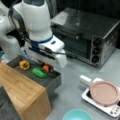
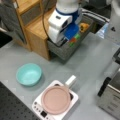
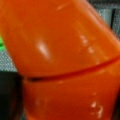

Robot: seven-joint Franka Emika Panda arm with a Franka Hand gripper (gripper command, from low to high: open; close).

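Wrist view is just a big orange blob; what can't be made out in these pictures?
- Tool: hidden behind the arm's white wrist in both front views.
- Orange object: fills the wrist view, edges cut off.
- Grey bin: far end hidden behind the arm.
- Toaster oven: cut off by a front view's right.

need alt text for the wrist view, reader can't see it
A glossy orange object, very close to the camera, fills almost the whole wrist view, with a thin dark seam curving across its lower half. A sliver of bright green shows at the left edge and grey surfaces at the upper right. The gripper's dark fingers show at the lower left and lower right edges.
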